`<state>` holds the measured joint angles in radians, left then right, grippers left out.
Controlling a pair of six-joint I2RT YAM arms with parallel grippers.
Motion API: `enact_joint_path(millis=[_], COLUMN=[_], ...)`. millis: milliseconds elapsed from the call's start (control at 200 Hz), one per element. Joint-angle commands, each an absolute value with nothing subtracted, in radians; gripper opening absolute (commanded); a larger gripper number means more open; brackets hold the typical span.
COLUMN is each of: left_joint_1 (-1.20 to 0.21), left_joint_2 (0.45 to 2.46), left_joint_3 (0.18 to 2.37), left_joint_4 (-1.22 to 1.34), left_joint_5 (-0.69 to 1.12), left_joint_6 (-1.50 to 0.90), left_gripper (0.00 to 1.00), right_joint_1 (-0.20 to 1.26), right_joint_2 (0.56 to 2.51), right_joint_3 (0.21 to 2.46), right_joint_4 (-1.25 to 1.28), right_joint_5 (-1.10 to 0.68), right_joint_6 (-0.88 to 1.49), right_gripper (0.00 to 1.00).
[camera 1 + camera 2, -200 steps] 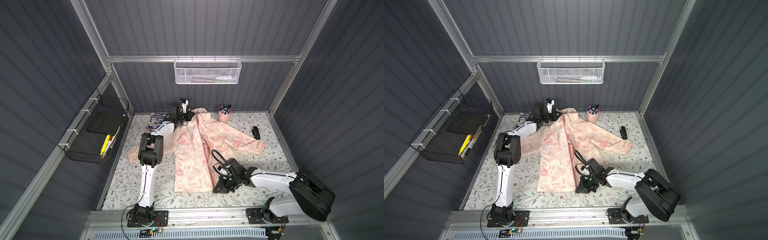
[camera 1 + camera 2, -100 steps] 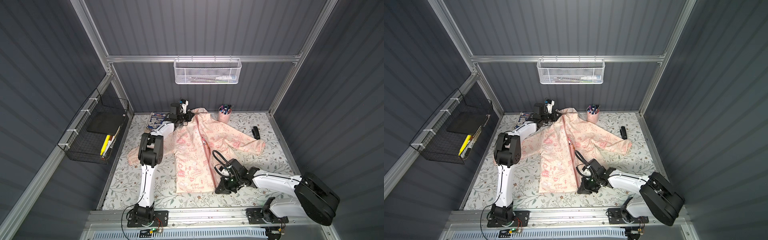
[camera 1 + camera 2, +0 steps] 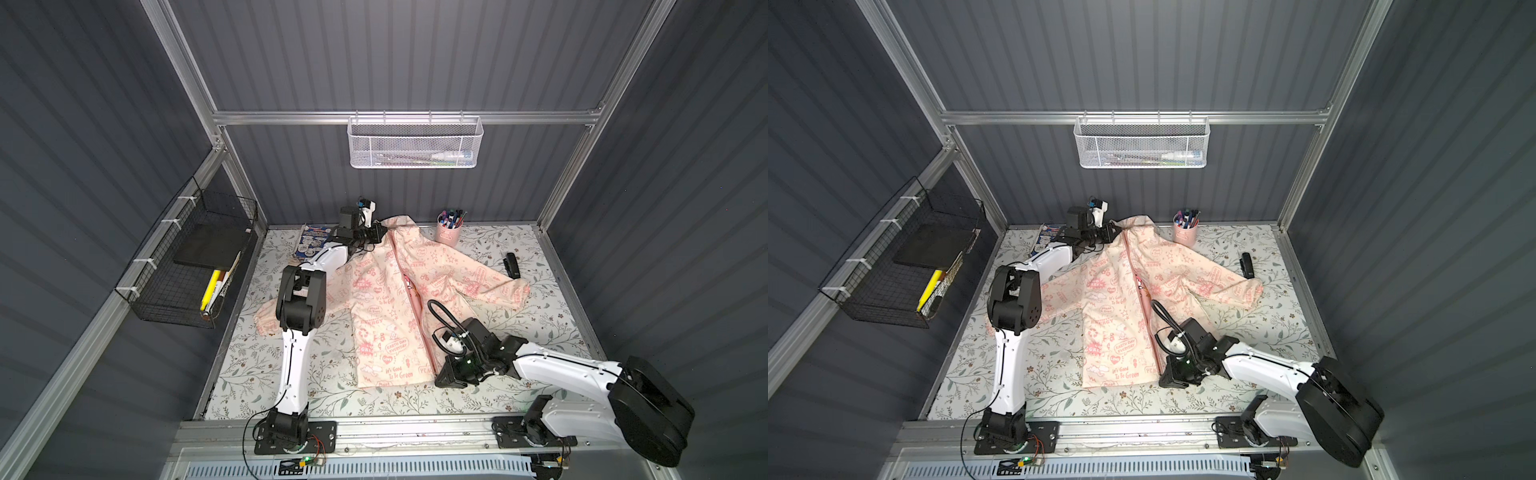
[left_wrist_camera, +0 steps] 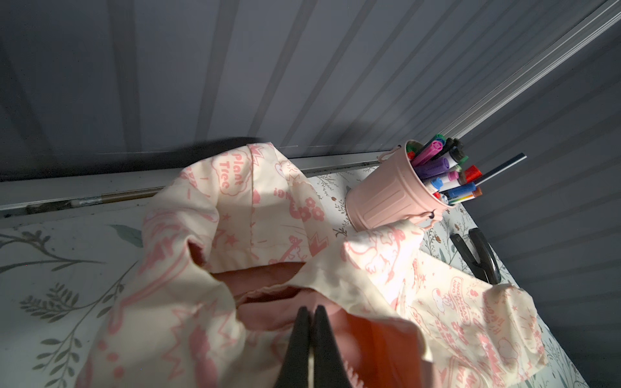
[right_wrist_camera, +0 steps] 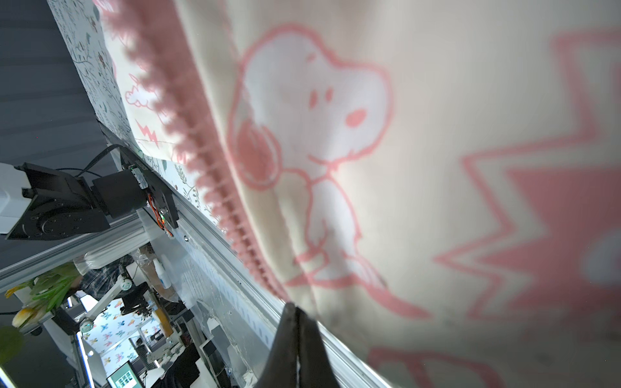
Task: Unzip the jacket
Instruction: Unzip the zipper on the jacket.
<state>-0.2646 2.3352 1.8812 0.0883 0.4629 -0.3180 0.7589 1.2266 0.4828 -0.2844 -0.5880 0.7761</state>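
1. Care is what this last bit needs, I think. The right tool (image 5: 295, 310) is down at the hem of the jacket (image 3: 386, 307). Its two fingers are pressed together right where the teeth of the zipper (image 3: 413, 309) end. I cannot tell if the little pull tab is between them.
2. The left tool (image 4: 311, 310) is up at the neck with its fingers pressed together, and it looks to be pinching the cloth there. It should hold tight so the front is stretched.
3. The pull should go straight along the pink line, toward the front edge of the desk (image 3: 332, 386), low and slow. A sideways tug could bunch the soft cloth or catch it in the teeth.
4. The jacket lies front up in the middle of the desk. Its hood points to the back wall, next to a pink cup of pens (image 3: 450, 230), and a sleeve goes out to each side.
5. It is small and cream, with pink hearts, words and a cartoon dog (image 5: 312, 134). Near the hem one row of pink teeth hangs loose by itself, so it looks open there.
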Motion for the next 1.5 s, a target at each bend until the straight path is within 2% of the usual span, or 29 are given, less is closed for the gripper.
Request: enact_joint_path(millis=[0,285,520,560,645,750,851,951,1171,1346,1496], left_joint_1=[-0.224,-0.207,-0.204,-0.204,-0.204,-0.204,-0.203,-0.204,-0.212,-0.247,-0.346], left_joint_2=[2.350,2.359,2.378,2.379,2.370,2.336,2.293,2.226,1.978,1.701,1.508], left_joint_3=[1.898,1.907,1.907,1.906,1.895,1.892,1.918,1.906,1.627,1.268,1.074], left_joint_4=[0.121,0.117,0.137,0.142,0.149,0.115,0.057,0.008,-0.034,-0.145,-0.323], left_joint_5=[0.399,0.399,0.520,0.539,0.577,0.567,0.510,0.422,0.255,0.174,0.102], left_joint_6=[-0.291,-0.320,-0.324,-0.323,-0.324,-0.336,-0.311,-0.294,-0.292,-0.367,-0.437], left_gripper=[0.00,0.00,0.00,0.11,0.46,0.75,0.99,0.99,0.99,0.99,0.96], right_joint_1=[0.762,0.762,0.759,0.760,0.760,0.760,0.759,0.759,0.715,0.504,0.378], right_joint_2=[1.227,1.241,1.278,1.291,1.313,1.290,1.236,1.184,1.148,1.304,1.428], right_joint_3=[0.475,0.487,0.508,0.518,0.554,0.598,0.648,0.714,0.862,0.953,1.029], right_joint_4=[-0.413,-0.448,-0.419,-0.408,-0.403,-0.442,-0.580,-0.720,-0.806,-0.827,-0.873], right_joint_5=[-0.590,-0.555,-0.550,-0.551,-0.540,-0.532,-0.477,-0.385,-0.005,0.040,0.049], right_joint_6=[0.743,0.719,0.725,0.727,0.728,0.713,0.673,0.631,0.624,0.596,0.511], right_gripper=[0.00,0.00,0.00,0.00,0.00,0.28,0.49,0.59,0.59,0.59,0.58])
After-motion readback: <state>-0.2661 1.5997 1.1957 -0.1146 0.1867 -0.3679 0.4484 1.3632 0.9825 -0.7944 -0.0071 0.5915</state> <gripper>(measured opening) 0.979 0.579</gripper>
